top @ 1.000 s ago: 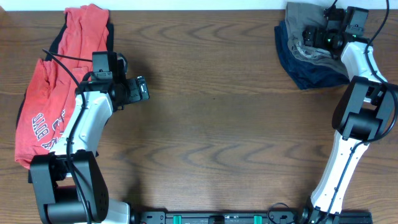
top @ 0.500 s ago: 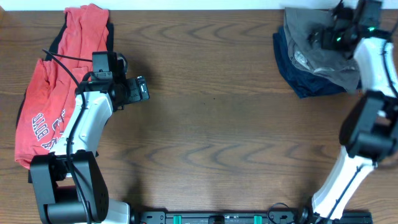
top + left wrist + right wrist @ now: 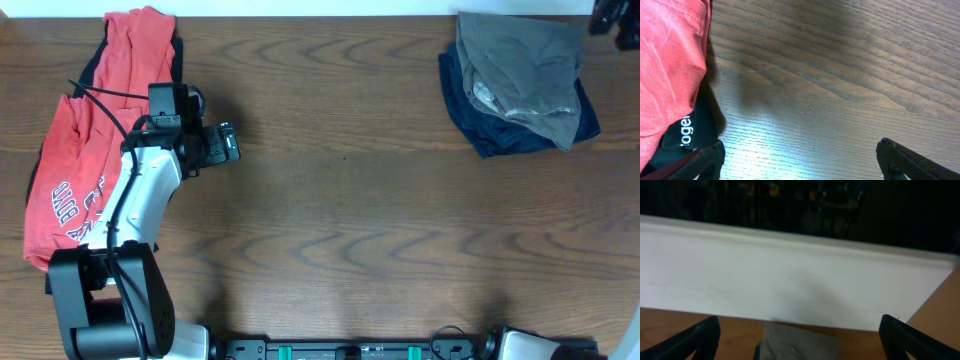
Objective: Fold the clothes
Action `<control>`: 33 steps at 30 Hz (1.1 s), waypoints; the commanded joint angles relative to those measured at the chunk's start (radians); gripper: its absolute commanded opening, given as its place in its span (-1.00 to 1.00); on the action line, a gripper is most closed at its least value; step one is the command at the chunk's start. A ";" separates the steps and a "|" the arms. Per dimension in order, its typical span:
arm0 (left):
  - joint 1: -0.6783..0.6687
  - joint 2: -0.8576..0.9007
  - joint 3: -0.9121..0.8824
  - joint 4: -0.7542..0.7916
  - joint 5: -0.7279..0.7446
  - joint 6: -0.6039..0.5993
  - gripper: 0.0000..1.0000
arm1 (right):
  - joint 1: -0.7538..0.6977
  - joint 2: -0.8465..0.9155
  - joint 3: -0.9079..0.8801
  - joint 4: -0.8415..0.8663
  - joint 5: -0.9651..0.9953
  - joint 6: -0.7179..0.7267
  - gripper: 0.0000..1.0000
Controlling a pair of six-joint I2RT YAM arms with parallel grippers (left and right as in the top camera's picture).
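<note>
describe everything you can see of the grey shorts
The shorts are grey-khaki, of soft cotton-looking cloth, already folded. They lie flat in a rough rectangle with creases across them, and a paler patch shows near their left edge. They sit at the far right corner of the table, on top of a navy garment that sticks out to the left and below them. Nothing else touches them.

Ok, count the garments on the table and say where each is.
4. Red T-shirt at the left edge, black garment under it; grey shorts at the far right corner, navy garment beneath them. More could be hidden under either pile.
</note>
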 commanded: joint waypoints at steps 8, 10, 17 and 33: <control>0.002 -0.015 0.021 -0.002 -0.012 -0.005 0.96 | 0.004 -0.116 -0.012 -0.029 0.004 -0.013 0.98; 0.002 -0.015 0.021 -0.002 -0.012 -0.005 0.95 | 0.003 -0.118 -0.013 -0.035 0.043 -0.019 0.99; 0.002 -0.015 0.021 -0.002 -0.012 -0.005 0.96 | 0.077 -0.186 -0.020 -0.196 0.075 -0.036 0.98; 0.002 -0.015 0.021 -0.002 -0.012 -0.005 0.96 | 0.220 -0.781 -1.087 0.310 0.085 0.147 0.98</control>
